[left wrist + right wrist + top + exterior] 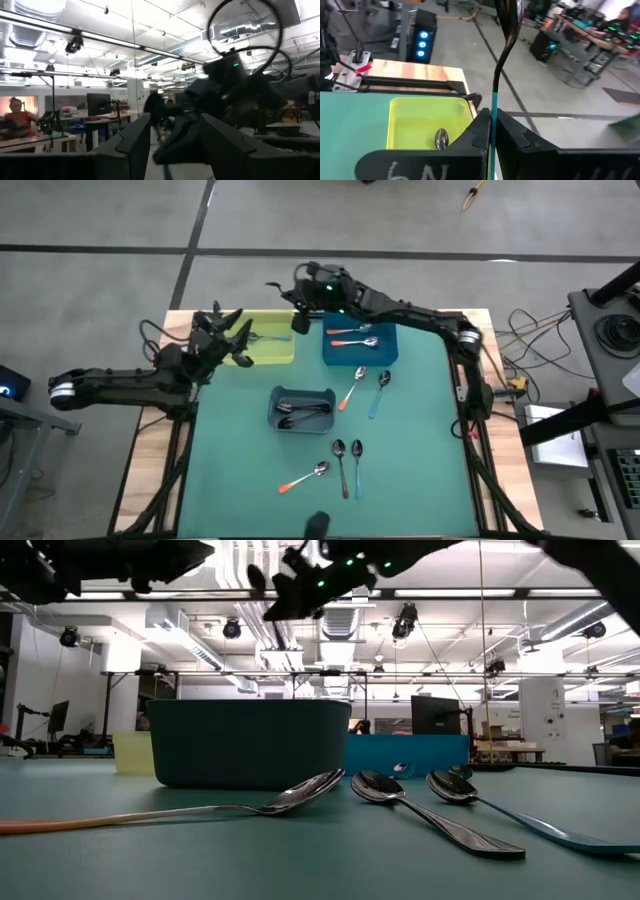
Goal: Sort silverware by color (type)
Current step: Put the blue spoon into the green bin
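Dark arms, silver joint bands, green wrist LED; right tool [491, 131] white scrawl.

The setting is a robotics lab in an open industrial hall: exposed ceiling ducts [250, 580], strip lights [480, 592], rows of workbenches [65, 137] with monitors [435, 715], a concrete floor [100, 240], and cabling [525, 330] beside the desk [420, 460].

Glossy metal spoon bowls [305, 792], matt green table mat [420, 440], wooden table edge [150, 470]
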Robot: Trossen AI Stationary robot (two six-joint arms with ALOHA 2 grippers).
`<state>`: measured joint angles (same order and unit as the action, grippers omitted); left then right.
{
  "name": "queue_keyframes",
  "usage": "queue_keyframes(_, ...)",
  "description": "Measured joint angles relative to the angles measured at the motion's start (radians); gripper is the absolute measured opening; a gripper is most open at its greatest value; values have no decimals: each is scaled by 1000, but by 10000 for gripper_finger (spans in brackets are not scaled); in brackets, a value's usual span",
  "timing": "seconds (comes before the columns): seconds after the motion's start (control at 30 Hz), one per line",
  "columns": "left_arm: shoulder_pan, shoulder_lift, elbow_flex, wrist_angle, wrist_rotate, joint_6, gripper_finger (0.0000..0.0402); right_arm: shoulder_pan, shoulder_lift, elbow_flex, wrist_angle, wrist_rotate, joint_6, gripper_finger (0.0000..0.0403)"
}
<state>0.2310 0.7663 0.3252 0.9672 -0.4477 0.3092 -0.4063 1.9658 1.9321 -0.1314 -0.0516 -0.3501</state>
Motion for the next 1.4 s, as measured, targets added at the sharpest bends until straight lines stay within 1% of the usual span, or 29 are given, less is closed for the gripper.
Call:
queue_keyframes(0.2, 0, -62, -10, -31, -63, 57, 153, -24, 215, 274, -139, -84, -13, 8)
queue_keyframes(0.33, 0, -82, -10, -43, -69, 103, 153, -35, 340, 426, -200, -91, -14, 8)
queue_keyframes(0.47, 0, -91, -10, -44, -84, 145, 153, -41, 384, 397, -141, -131, -9, 8)
queue_keyframes(0.57, 0, -94, -10, -54, -114, 164, 153, -41, 412, 398, -151, -145, -15, 8)
queue_keyframes(0.63, 0, -94, -10, -95, -119, 189, 153, -41, 425, 398, -150, -173, -16, 8)
queue_keyframes(0.7, 4, -92, -8, -172, -120, 218, 153, -42, 432, 397, -151, -193, -15, 8)
queue_keyframes(0.77, 20, -91, 17, -326, -119, 211, 152, -41, 435, 397, -152, -195, -28, 8)
queue_keyframes(0.8, 31, -88, 38, -421, -110, 184, 151, -41, 435, 397, -155, -195, -33, 8)
queue_keyframes(0.83, 46, -82, 67, -522, -92, 150, 150, -41, 435, 397, -156, -196, -36, 8)
queue_keyframes(0.93, 102, -44, 167, -803, 12, 52, 142, -41, 435, 397, -155, -196, -41, 8)
queue_keyframes(0.97, 123, -25, 202, -877, 36, 32, 140, -41, 434, 397, -156, -196, -41, 8)
queue_keyframes(1.03, 160, 12, 263, -991, 46, 21, 136, -41, 434, 397, -157, -196, -43, 8)
queue_keyframes(1.2, 238, 93, 376, -1133, 46, 87, 142, -41, 434, 397, -165, -196, -43, 8)
queue_keyframes(1.4, 271, 140, 445, -1172, 47, 192, 174, -41, 433, 397, -171, -197, -47, 8)
